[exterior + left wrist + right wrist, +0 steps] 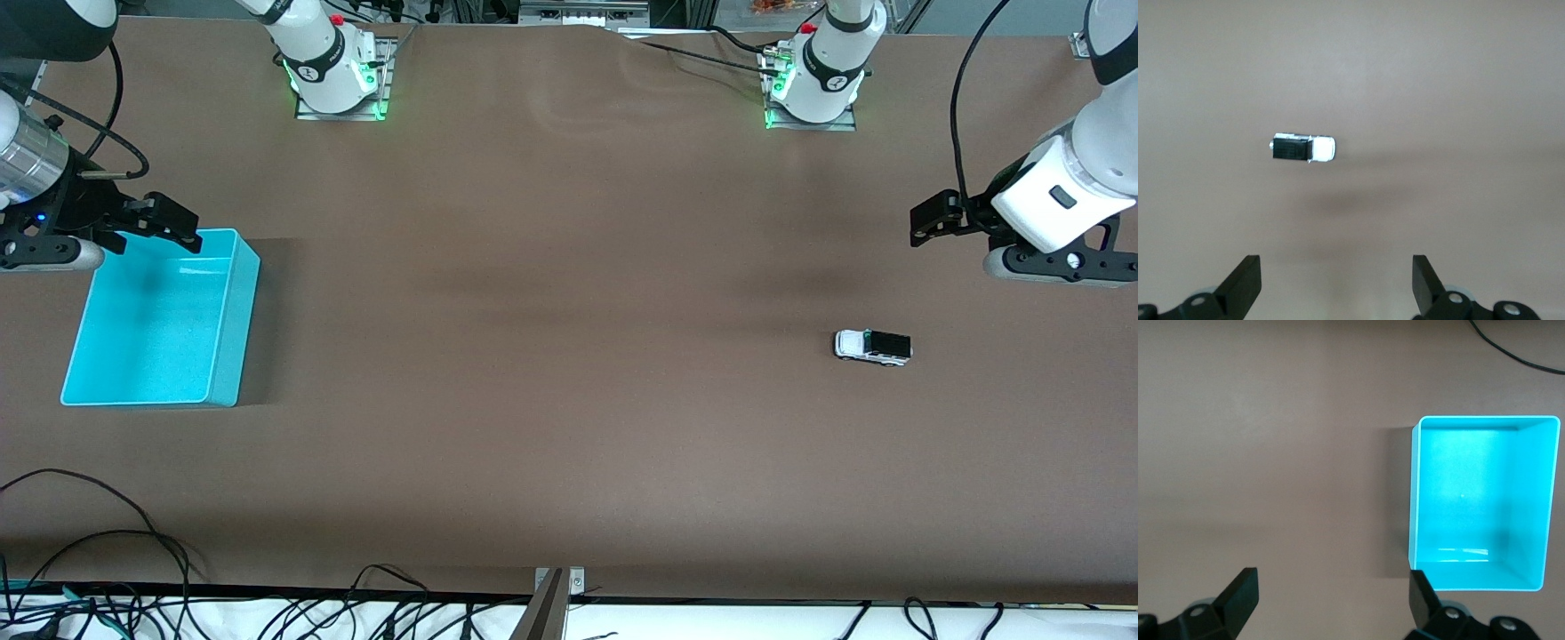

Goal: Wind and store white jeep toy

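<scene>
Brown table [569, 356] — white jeep toy [872, 347], turquoise bin [227, 373]

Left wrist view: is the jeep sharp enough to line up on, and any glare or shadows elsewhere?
Left wrist view: white jeep toy slightly soft but distinct, faint shadow beside it. Right wrist view: bright glare streaks on the turquoise bin floor. Front view: broad soft arm shadows on the table.

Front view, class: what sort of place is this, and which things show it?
Probably a robotics lab bench: two robot arm bases bolted to a brown-covered table, loose cables along its edge, and only a white jeep toy and turquoise bin laid out.
</scene>
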